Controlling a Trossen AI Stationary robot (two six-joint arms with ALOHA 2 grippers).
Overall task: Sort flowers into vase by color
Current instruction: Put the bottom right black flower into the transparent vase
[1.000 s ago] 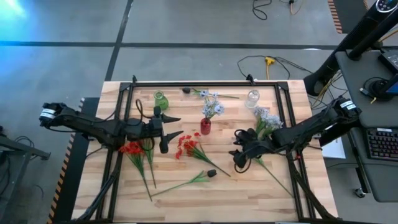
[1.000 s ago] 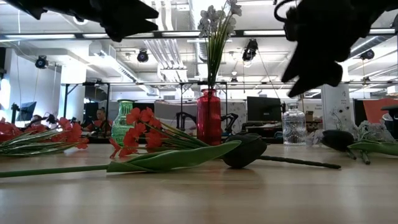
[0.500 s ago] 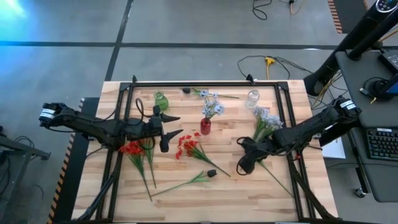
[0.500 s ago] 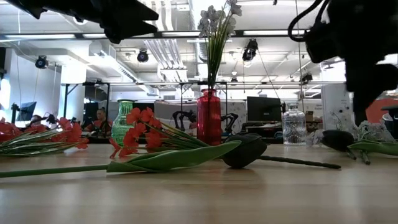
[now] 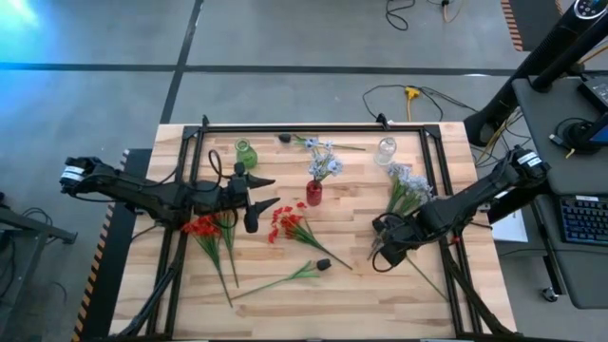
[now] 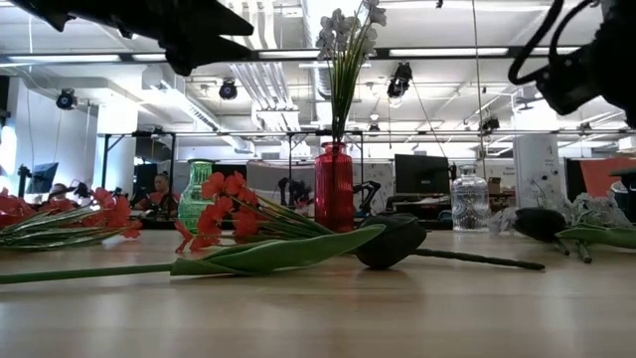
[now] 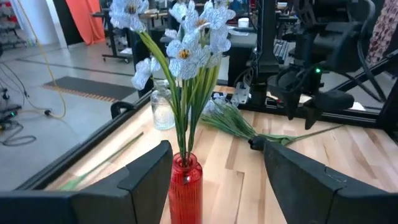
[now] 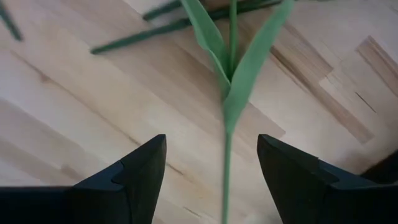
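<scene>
My right gripper (image 5: pixel 382 255) points down, open, above the green stem of a dark-budded flower lying beside the pale blue-white flowers (image 5: pixel 407 183) at the table's right; its fingers stand on either side of that leafy stem without touching it. My left gripper (image 5: pixel 268 192) hangs level and open at the table's left, facing the red vase (image 7: pixel 185 186), which holds pale blue-white flowers (image 7: pixel 186 37). Two red bunches (image 5: pixel 201 228) (image 5: pixel 285 223) and a dark-budded stem (image 5: pixel 321 264) lie flat on the wood. Another dark-budded stem (image 5: pixel 285 139) lies near the far edge.
A green vase (image 5: pixel 245 152) and a clear glass vase (image 5: pixel 386 149) stand near the far edge. A black frame rail (image 5: pixel 313 127) runs along the table's sides. Bare wood lies along the near edge (image 5: pixel 313 313).
My right gripper has swung toward the table's right edge and a little toward the near edge, tipping from a slant to pointing down over a dark-budded flower's stem. In the low view it has drawn off to the upper right.
</scene>
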